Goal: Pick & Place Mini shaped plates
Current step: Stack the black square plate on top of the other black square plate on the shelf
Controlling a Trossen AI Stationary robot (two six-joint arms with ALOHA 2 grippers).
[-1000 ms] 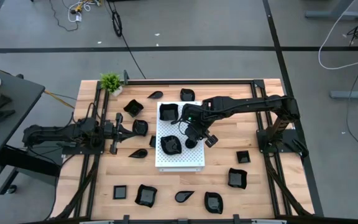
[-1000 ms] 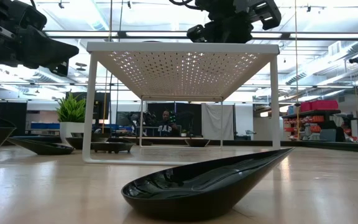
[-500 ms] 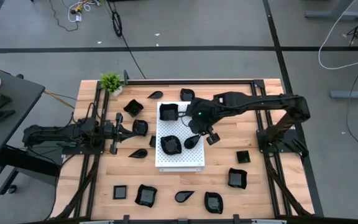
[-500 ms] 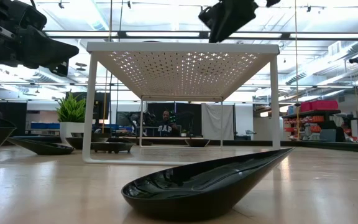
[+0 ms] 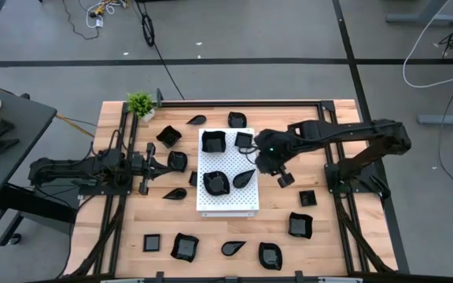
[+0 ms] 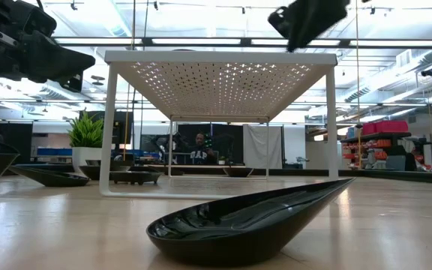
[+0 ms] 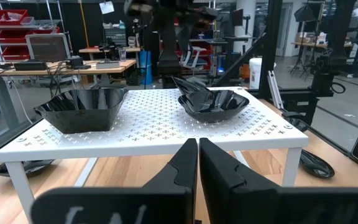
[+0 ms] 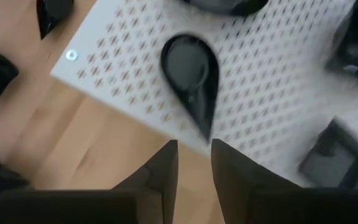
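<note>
Several mini shaped plates, small and glossy black, lie about. A teardrop plate point(image 8: 191, 74) point(image 5: 244, 178) rests on the white perforated board point(image 5: 226, 200), beside a wavy one point(image 5: 216, 182) and two square ones point(image 5: 213, 141) point(image 5: 244, 140). My right gripper point(image 5: 266, 163) point(image 8: 194, 163) hangs open and empty just past the board's right edge, its fingers point(image 8: 163, 168) pointing back at the teardrop plate. At the top of the low view, the right gripper point(image 6: 310, 19) sits above the board. My left gripper point(image 5: 157, 163) point(image 7: 197, 155) waits shut, left of the board.
More black plates lie on the wood around the board, among them a square one point(image 5: 308, 198), a wavy one point(image 5: 300, 225) and a leaf-shaped one point(image 6: 246, 217) near the front. A small green plant point(image 5: 141, 104) stands at the back left corner. Black frame rails point(image 5: 336, 228) run along both sides.
The right gripper has let go of the teardrop plate on the board, opened, and pulled away to the right and upward. The left arm has not moved.
</note>
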